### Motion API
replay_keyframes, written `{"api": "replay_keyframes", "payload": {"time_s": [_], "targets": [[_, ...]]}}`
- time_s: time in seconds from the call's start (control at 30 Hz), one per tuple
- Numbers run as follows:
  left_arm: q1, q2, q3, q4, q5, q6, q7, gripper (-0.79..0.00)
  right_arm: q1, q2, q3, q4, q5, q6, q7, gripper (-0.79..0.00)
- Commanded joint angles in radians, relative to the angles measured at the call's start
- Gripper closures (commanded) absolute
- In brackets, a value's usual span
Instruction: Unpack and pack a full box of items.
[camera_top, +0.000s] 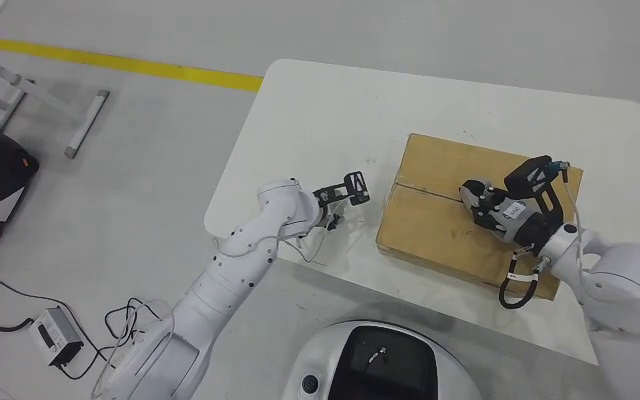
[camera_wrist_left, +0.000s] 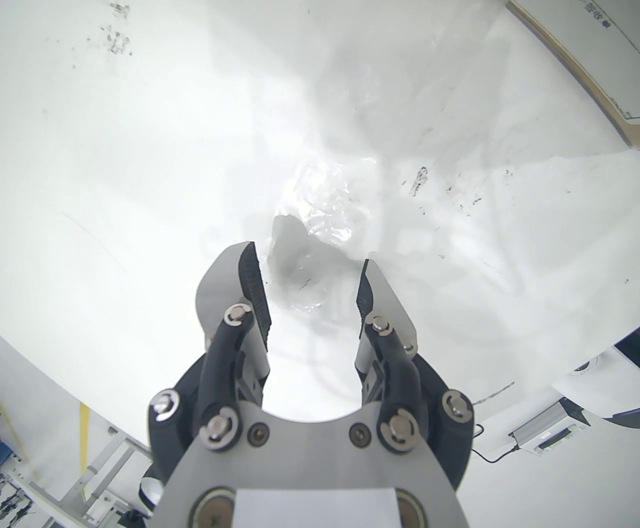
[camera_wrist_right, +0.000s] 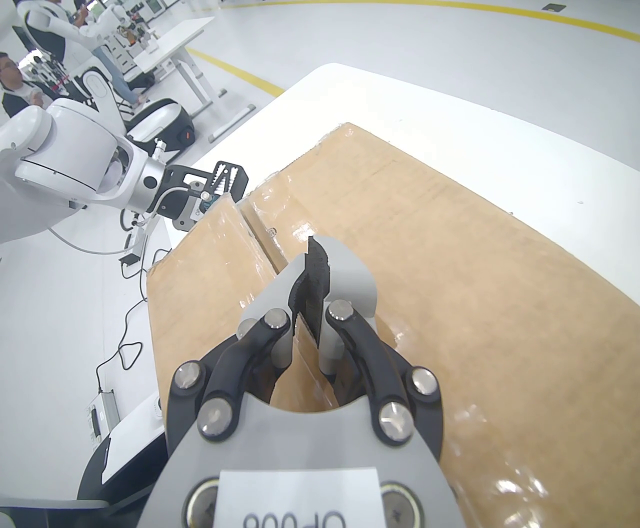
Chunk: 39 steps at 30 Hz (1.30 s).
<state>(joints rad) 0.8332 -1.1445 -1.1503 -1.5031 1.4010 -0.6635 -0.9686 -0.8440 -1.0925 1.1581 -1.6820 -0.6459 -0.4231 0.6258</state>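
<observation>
Right wrist view: clenched right pincer (camera_wrist_right: 316, 260) at the box (camera_wrist_right: 450, 260) seam (camera_wrist_right: 260, 240); push gently along it. Left pincer (camera_wrist_left: 309, 260) released.

- Bright, even overhead light washed out the white table (camera_wrist_left: 150, 150) ahead of the left gripper (camera_wrist_left: 307, 255).
- Glare flashed on crumpled clear film (camera_wrist_left: 325, 200) just beyond it.
- Tape (camera_wrist_right: 300, 232) gleamed just ahead of the right gripper (camera_wrist_right: 315, 262).
- The box (camera_wrist_right: 450, 250) edges curved far from either gripper.

Smooth grey floor (camera_top: 120, 200) w/ yellow line (camera_top: 130, 66) across far side. White desk (camera_top: 330, 110), rounded corners, dark scuffs (camera_wrist_left: 419, 180) on top. Grey frame leg (camera_top: 85, 122) & power brick (camera_top: 57, 337) w/ cables on floor. 2nd white table (camera_wrist_right: 170, 42) in bg.
</observation>
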Motion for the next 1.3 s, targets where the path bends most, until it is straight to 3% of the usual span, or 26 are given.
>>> {"api": "replay_keyframes", "payload": {"time_s": [0.0, 0.33, 0.53, 0.57, 0.83, 1.27], "targets": [[-0.006, -0.001, 0.006, 0.005, -0.001, 0.001, 0.002, -0.474, 0.001, 0.000, 0.000, 0.001, 0.000, -0.001, -0.001, 0.000], [-0.029, -0.003, 0.030, 0.035, 0.000, 0.005, 0.002, -0.345, 0.006, -0.001, -0.002, 0.008, 0.003, -0.003, -0.002, 0.000], [-0.037, -0.003, 0.037, 0.044, 0.002, 0.009, -0.004, -0.015, 0.008, -0.002, -0.003, 0.010, 0.003, -0.003, -0.002, 0.000], [-0.038, -0.002, 0.037, 0.045, 0.002, 0.009, -0.004, 0.000, 0.008, -0.002, -0.003, 0.010, 0.004, -0.002, -0.001, 0.000], [-0.030, 0.002, 0.032, 0.021, 0.006, 0.014, -0.006, 0.000, 0.008, -0.002, -0.003, 0.011, 0.005, -0.002, 0.000, 0.000], [0.033, 0.024, -0.060, -0.183, -0.007, 0.043, -0.031, 0.000, 0.015, -0.002, -0.008, 0.012, 0.001, -0.008, 0.014, 0.000]]}}
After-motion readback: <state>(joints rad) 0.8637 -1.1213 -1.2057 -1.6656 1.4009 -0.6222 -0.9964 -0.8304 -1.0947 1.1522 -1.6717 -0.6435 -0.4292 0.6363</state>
